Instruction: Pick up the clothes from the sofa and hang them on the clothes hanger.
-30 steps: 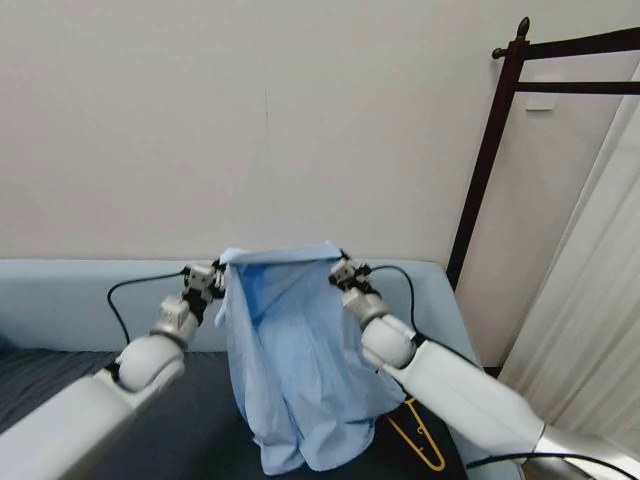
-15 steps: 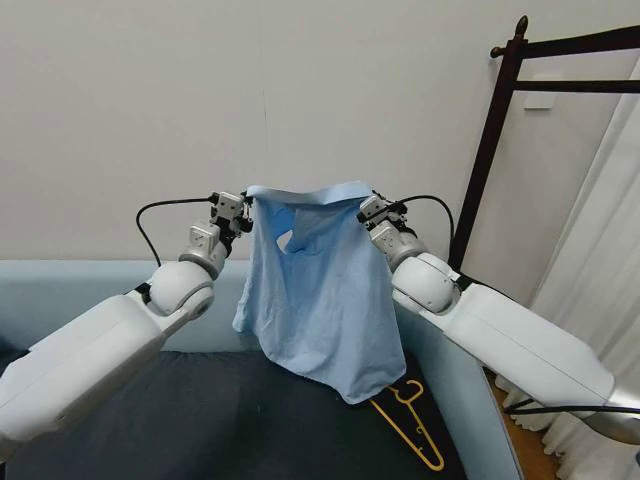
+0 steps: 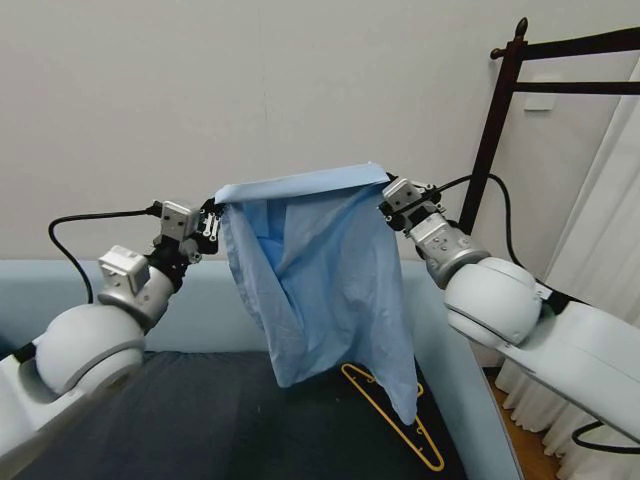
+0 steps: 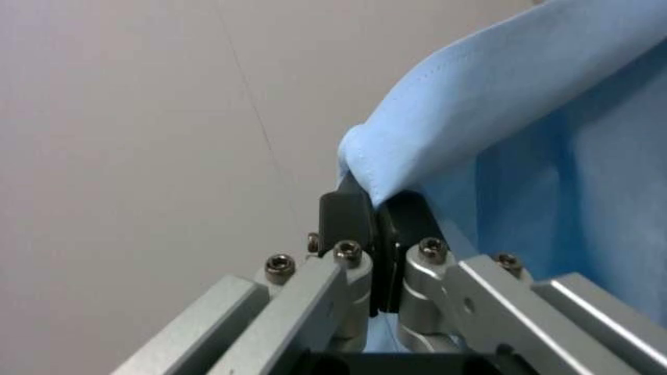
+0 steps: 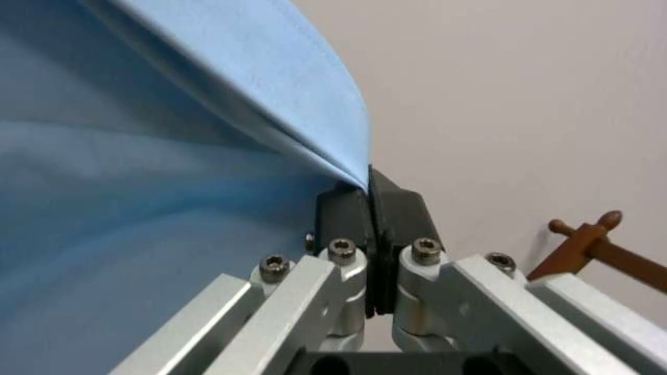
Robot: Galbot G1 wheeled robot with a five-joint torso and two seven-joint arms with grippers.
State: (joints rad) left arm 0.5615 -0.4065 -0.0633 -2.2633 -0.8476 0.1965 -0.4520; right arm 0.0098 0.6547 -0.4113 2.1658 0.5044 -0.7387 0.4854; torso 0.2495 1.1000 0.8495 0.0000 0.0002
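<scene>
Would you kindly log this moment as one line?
left gripper: shut on garment | right gripper: shut on garment | garment: hangs spread between both, over sofa

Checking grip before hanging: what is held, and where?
Both hold the blue garment by its top edge: left gripper at one corner, right gripper at the other.

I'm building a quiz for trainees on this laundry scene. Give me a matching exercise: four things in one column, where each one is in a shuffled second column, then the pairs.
Things
1. light blue shirt
2. yellow hanger
3. dark wooden clothes rack
4. white curtain

Places
A. lying on the dark sofa seat
B. at the robot's far right, beside the rack
C. held in the air between the left pincer and the right pincer, both shut on it
D. standing by the wall, right of the sofa

Pairs: 1-C, 2-A, 3-D, 4-B
</scene>
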